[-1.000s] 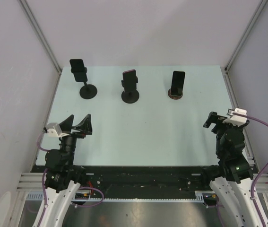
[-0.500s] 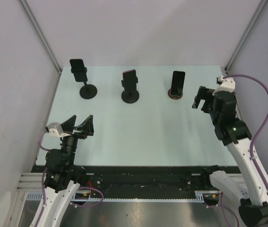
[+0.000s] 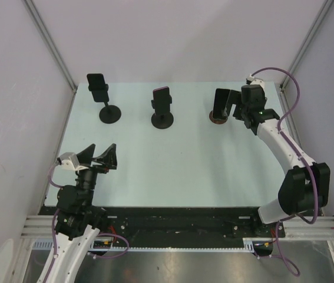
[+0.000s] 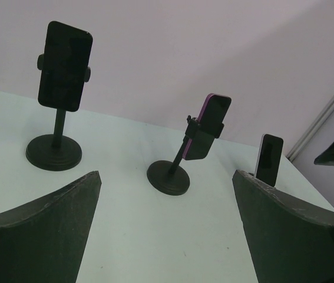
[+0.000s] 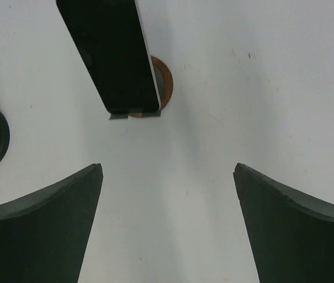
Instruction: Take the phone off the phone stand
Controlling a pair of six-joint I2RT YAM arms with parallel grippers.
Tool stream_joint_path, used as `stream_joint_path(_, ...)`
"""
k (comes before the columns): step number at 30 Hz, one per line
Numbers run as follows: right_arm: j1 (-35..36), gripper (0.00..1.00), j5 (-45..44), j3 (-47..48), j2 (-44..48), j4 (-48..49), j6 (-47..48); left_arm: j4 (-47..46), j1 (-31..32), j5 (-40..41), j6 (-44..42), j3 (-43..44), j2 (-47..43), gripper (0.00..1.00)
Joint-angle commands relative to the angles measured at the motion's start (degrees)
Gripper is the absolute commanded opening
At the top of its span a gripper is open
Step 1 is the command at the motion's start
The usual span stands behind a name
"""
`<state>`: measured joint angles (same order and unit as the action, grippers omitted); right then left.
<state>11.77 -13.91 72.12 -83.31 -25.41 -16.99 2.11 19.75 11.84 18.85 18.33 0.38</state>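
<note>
Three phones stand on stands along the far side of the table. A black phone (image 3: pixel 98 85) is on a tall black stand at the left. A pink-edged phone (image 3: pixel 162 97) is clamped on a black stand in the middle. A black phone (image 3: pixel 221 100) leans on a low brown round stand (image 3: pixel 218 119) at the right. My right gripper (image 3: pixel 234 106) is open and empty just right of that phone. In the right wrist view the phone (image 5: pixel 111 56) and its stand (image 5: pixel 163 82) lie ahead and to the left of my right gripper (image 5: pixel 168 171). My left gripper (image 3: pixel 99 154) is open and empty at the near left.
The left wrist view shows my left gripper (image 4: pixel 167 174), the tall stand's phone (image 4: pixel 65 65), the middle phone (image 4: pixel 209 127) and the right phone (image 4: pixel 268 159). White enclosure walls stand close around the table (image 3: pixel 172 171). The right arm's purple cable (image 3: pixel 284 88) loops by the far right corner.
My right arm has swung from the near right edge out to the far right, ending beside the right phone. The left arm has hardly moved.
</note>
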Motion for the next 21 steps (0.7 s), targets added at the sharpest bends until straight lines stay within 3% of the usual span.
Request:
stream_joint_path(1, 0.6, 1.0, -3.4, 4.1, -4.0, 12.0, 2.1, 0.1, -0.3, 0.1, -1.3, 1.9, 2.2, 1.0)
stream_joint_path(6, 0.9, 1.0, -2.7, 5.9, -8.6, 20.6, 3.5, 0.1, -0.8, 0.0, -1.4, 2.5, 5.6, 1.0)
stream_joint_path(12, 1.5, 1.0, -2.4, 10.7, -15.5, 23.8, 4.5, 0.2, -1.6, -0.3, -1.4, 2.4, 7.5, 1.0)
stream_joint_path(21, 1.9, 1.0, -4.6, 22.3, -26.4, 20.9, 6.0, 0.2, -1.7, -0.5, -1.5, 2.6, 8.5, 1.0)
